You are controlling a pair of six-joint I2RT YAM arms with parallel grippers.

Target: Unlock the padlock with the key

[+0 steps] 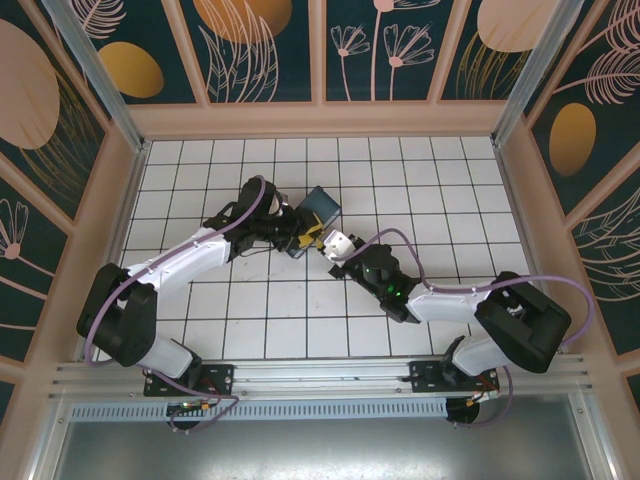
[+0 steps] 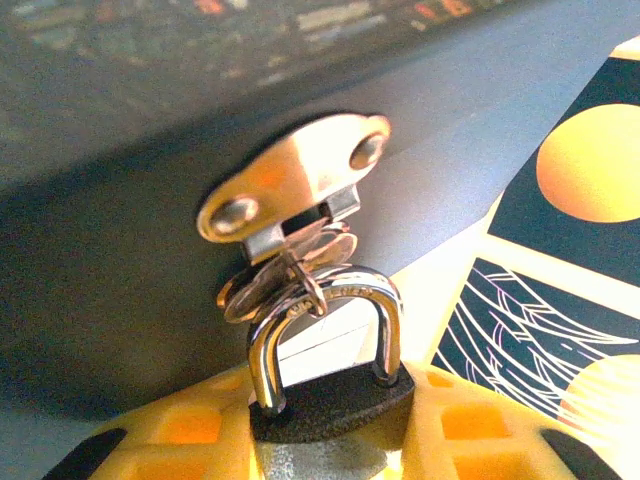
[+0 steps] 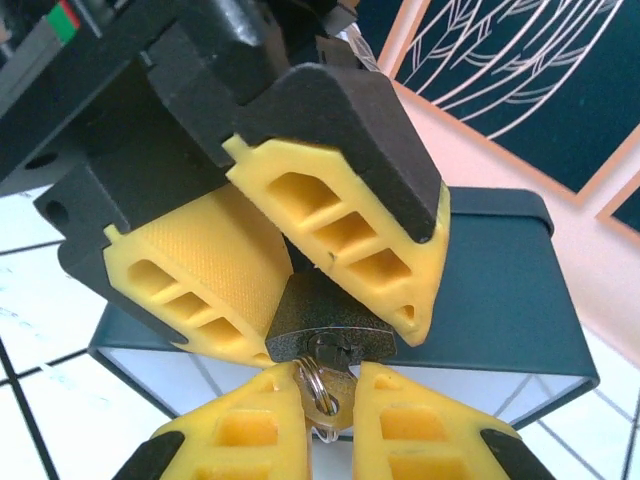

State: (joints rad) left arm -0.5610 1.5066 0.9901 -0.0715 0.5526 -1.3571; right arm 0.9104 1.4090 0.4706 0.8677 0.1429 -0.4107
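Tiles of a white table (image 1: 400, 180) surround a blue box (image 1: 322, 204) at the middle, with patterned walls (image 1: 260, 50) on three sides. Both arms crowd the box's near face: the left gripper (image 1: 300, 237) reaches in from 8 o'clock and the right gripper (image 3: 326, 408) from 4 o'clock. Their yellow tips nearly meet, so from above they cover the lock. Seen from the left wrist, the padlock (image 2: 330, 408) hangs at 6 o'clock under a metal clasp (image 2: 290, 180) on the box wall, its shackle (image 2: 388, 330) threaded through the clasp's loop. The left gripper's jaws pinch the padlock's dark body from both sides. Seen from the right wrist, the key (image 3: 322, 390) sticks out of the padlock's underside at 6 o'clock with a small ring (image 3: 310, 375) through its head, and the right gripper's jaws are pressed onto that head. The box is closed; what it holds cannot be seen
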